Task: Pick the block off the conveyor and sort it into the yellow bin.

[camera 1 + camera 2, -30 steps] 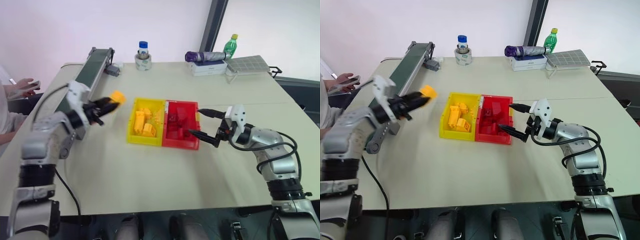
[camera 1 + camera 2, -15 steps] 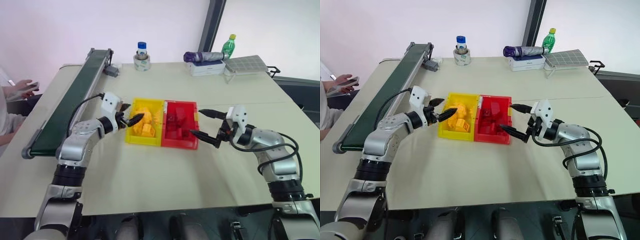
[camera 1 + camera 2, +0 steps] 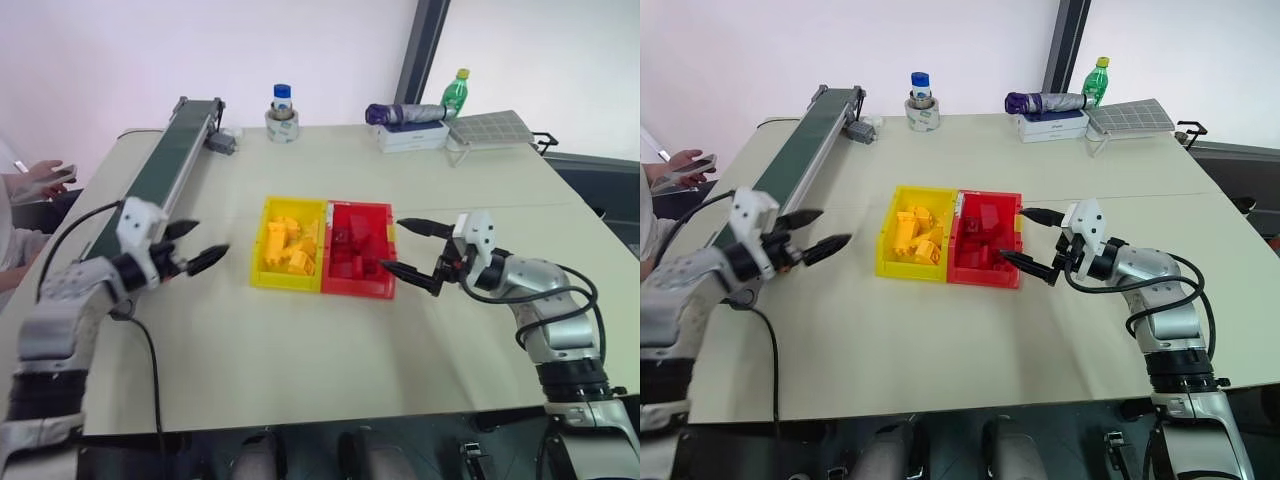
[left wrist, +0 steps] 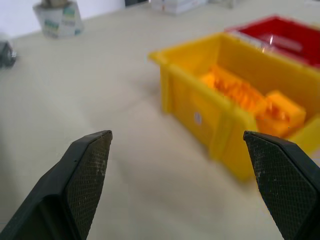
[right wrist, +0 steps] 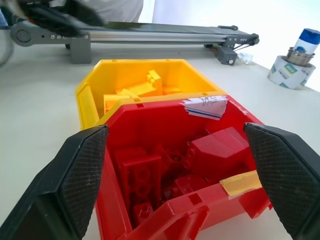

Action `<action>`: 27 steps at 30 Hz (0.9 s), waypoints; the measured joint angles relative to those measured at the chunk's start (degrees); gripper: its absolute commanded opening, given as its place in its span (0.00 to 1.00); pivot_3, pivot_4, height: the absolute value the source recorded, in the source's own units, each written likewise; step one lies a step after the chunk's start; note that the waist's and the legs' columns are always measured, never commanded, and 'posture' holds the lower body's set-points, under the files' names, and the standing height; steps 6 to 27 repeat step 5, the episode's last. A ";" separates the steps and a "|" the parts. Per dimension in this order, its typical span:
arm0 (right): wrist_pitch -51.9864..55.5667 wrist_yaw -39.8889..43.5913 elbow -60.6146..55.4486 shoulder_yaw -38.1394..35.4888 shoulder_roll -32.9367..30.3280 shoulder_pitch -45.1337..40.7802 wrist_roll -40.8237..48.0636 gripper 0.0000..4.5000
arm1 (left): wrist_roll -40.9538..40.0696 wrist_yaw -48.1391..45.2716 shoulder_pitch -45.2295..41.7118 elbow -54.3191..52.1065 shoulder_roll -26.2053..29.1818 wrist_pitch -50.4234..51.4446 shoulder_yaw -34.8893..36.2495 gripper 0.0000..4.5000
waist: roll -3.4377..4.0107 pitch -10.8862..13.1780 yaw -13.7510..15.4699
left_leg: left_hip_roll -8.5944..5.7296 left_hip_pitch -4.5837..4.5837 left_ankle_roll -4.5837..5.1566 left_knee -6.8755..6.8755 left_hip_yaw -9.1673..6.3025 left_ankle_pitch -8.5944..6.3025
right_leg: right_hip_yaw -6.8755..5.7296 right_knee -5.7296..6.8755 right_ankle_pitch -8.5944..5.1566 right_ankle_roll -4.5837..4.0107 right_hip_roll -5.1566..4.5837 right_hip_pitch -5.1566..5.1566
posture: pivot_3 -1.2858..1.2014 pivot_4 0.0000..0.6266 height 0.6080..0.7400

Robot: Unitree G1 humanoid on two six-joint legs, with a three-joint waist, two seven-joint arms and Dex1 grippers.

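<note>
The yellow bin [image 3: 285, 284] sits mid-table, joined to a red twin, and several yellow-orange blocks [image 3: 288, 245] lie piled inside it; I cannot tell one from another. My left gripper [image 3: 203, 243] hovers open and empty over the table between the conveyor [image 3: 165, 170] and the yellow bin, pointing at the bin. In the left wrist view the open left gripper [image 4: 176, 137] faces the yellow bin's wall [image 4: 200, 112]. My right gripper [image 3: 392, 245] stands open at the red bin's right edge, holding nothing.
The red bin [image 3: 358, 289] holds red bricks. At the back stand a tape roll with a bottle [image 3: 283, 110], a purple umbrella [image 3: 405, 112], a green bottle [image 3: 458, 90] and a grey tray [image 3: 490, 128]. A person's hands [image 3: 40, 178] hold a phone at far left.
My left gripper carried a yellow block over the yellow bin, opened, then drew back left toward the conveyor, empty. The right arm has not moved.
</note>
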 measured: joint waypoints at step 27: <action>0.02 0.23 0.31 -0.15 -0.27 -0.15 0.00 1.00 | -1.30 -1.23 4.45 -2.16 2.07 -0.92 5.91 0.99 | 0.00 0.00 0.46 | -0.01 0.01 -0.01 0.01 0.05 -0.01 | -0.01 -0.02 -0.12 -0.24 -0.14 0.02 | 0.52 0.24 1.00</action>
